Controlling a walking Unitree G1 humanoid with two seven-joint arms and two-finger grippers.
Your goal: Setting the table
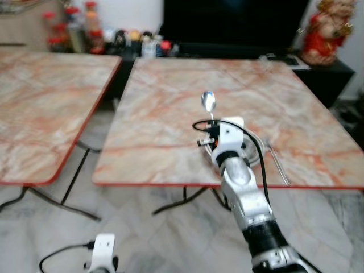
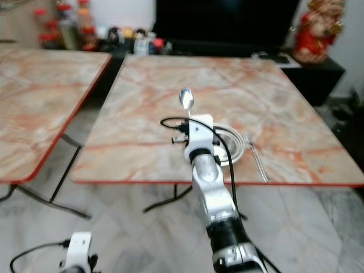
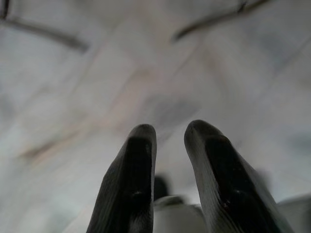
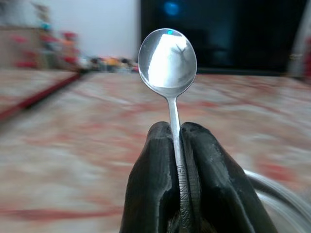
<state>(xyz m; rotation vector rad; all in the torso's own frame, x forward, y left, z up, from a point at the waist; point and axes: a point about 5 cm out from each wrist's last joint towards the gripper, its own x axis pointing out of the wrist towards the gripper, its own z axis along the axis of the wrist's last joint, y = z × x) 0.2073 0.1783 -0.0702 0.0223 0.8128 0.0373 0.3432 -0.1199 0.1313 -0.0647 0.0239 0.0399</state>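
Spoon [image 4: 168,60] stands upright with its bowl topmost, its handle pinched between the two black fingers [image 4: 150,184] of the right pincer [image 4: 176,145], which is closed on it. Held this way, by the lower handle with the bowl clear, it can probably be laid down flat beside the plate [image 2: 234,143]. The plate sits near the front edge of the marble-patterned counter [image 1: 170,108], just beyond the right pincer, with what looks like a fork [image 1: 277,162] lying just to its right. The left pincer [image 3: 170,145] hangs low over the pale floor [image 3: 97,73], fingers slightly apart and holding nothing.
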